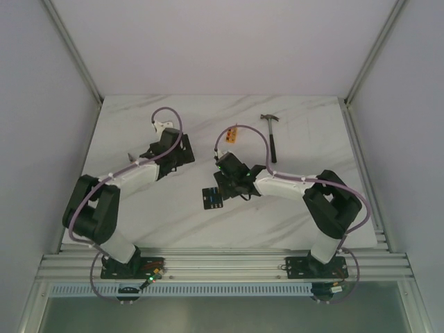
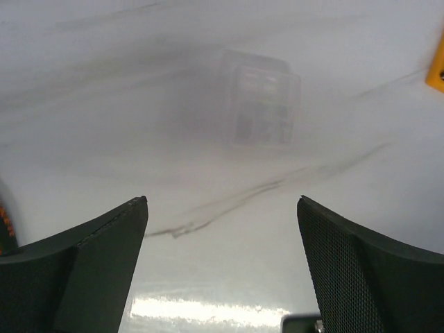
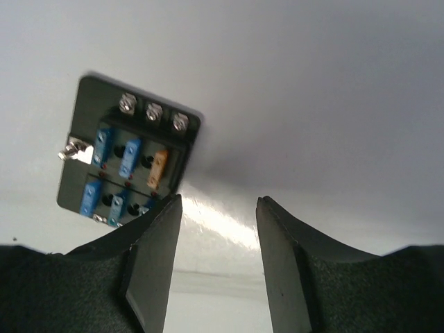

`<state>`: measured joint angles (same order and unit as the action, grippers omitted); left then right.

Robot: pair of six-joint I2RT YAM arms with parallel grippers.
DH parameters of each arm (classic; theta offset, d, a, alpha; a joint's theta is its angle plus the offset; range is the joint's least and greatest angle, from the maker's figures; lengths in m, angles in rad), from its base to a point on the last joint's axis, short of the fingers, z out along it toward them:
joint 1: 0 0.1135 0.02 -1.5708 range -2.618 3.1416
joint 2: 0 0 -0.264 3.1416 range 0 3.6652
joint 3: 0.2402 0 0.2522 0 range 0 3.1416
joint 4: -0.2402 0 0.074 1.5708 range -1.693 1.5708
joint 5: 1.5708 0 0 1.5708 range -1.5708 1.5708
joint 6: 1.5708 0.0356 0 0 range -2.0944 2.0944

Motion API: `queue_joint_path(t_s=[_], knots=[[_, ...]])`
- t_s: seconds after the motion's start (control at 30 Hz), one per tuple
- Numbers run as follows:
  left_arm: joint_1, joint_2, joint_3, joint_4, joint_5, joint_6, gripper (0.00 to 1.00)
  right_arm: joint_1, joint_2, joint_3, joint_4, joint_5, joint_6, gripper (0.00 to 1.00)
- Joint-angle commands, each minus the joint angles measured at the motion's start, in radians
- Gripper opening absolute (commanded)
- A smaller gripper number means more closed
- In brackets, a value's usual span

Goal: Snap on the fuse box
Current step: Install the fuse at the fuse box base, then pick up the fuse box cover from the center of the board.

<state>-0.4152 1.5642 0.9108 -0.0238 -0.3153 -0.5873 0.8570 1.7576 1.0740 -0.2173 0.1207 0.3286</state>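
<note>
The fuse box [image 1: 212, 198] is a small black square base with blue fuses and one orange fuse. It lies on the marble table, and in the right wrist view [image 3: 125, 161] it sits at the left. My right gripper [image 1: 224, 187] is open and empty [image 3: 218, 202] just right of the box, its left finger over the box's near corner. A clear plastic cover [image 1: 163, 127] lies at the back left and shows blurred in the left wrist view [image 2: 260, 105]. My left gripper [image 1: 167, 139] is open and empty [image 2: 222, 208], a short way in front of the cover.
A small orange block [image 1: 232, 134] lies behind the right gripper, and its corner shows at the right edge of the left wrist view [image 2: 437, 69]. A hammer [image 1: 271, 132] lies at the back right. Walls enclose the white marble table [image 1: 305, 208] on three sides.
</note>
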Motion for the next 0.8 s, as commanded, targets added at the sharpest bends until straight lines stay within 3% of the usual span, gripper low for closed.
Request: queue_joint_path(t_s=[0.0,0.33,0.77], knots=[[0.009,0.083,0.092,-0.06,-0.001,0.075,0.97,0.004,-0.087,-0.064,0.011,0.031,0.025,0.55],[0.017,0.245,0.205,-0.086,0.066,0.105,0.96,0.035,-0.112,-0.145,0.032,0.022,0.101,0.56],[0.036,0.337,0.28,-0.086,0.09,0.123,0.91,0.097,-0.074,-0.131,0.082,0.006,0.111,0.57]])
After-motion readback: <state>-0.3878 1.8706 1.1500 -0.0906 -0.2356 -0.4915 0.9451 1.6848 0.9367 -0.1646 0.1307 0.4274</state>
